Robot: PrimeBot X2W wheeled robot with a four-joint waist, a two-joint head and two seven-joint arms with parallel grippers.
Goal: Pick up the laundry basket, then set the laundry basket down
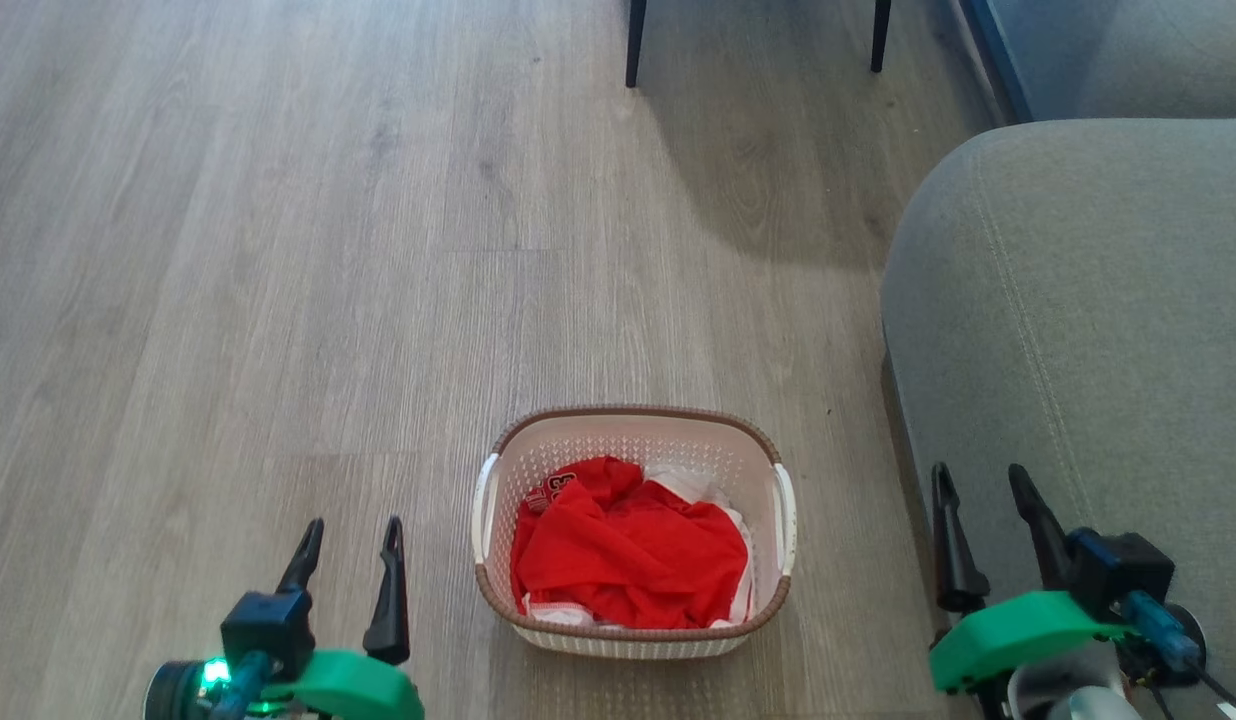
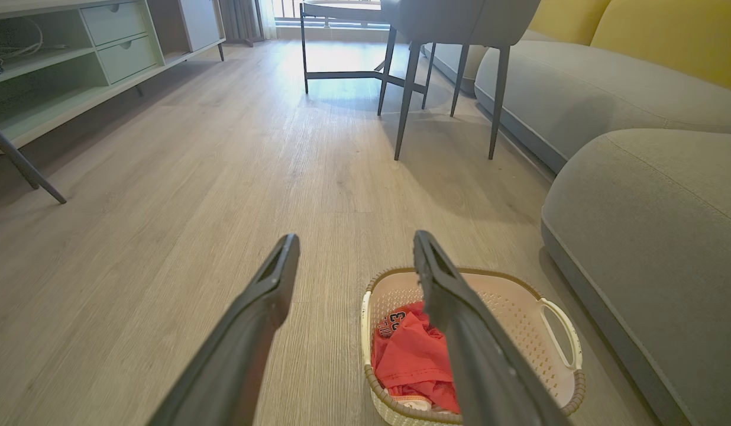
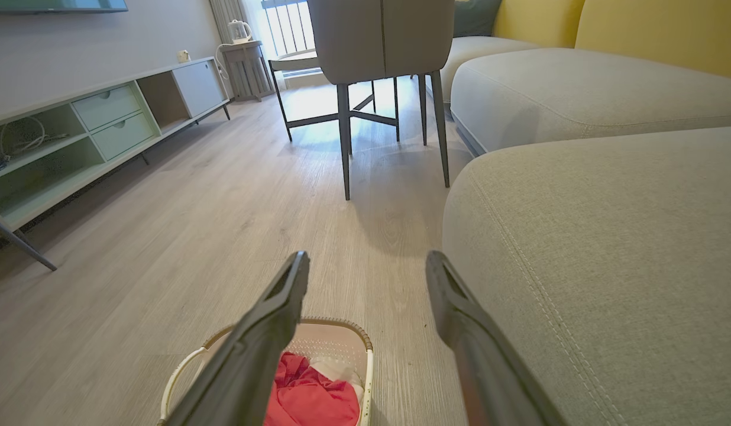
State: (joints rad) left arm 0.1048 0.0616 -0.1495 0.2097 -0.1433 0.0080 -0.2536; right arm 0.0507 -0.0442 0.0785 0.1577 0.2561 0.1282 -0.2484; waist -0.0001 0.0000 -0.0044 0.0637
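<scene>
The laundry basket (image 1: 633,425) stands on the wood floor, cream perforated plastic with a brown rim and white side handles, holding red clothing (image 1: 628,550). My left gripper (image 1: 350,538) is open, to the left of the basket and apart from it. My right gripper (image 1: 981,487) is open, to the right of the basket, over the sofa's edge. In the left wrist view the basket (image 2: 519,302) lies low right, partly behind my left gripper (image 2: 353,248). The right wrist view has the basket (image 3: 336,334) at the bottom, below my right gripper (image 3: 366,265).
A grey sofa (image 1: 1088,330) stands close on the right of the basket. Dark chair legs (image 1: 634,45) stand farther ahead. A pale green low cabinet (image 2: 75,65) runs along the left wall. Open floor (image 1: 278,300) stretches ahead and left.
</scene>
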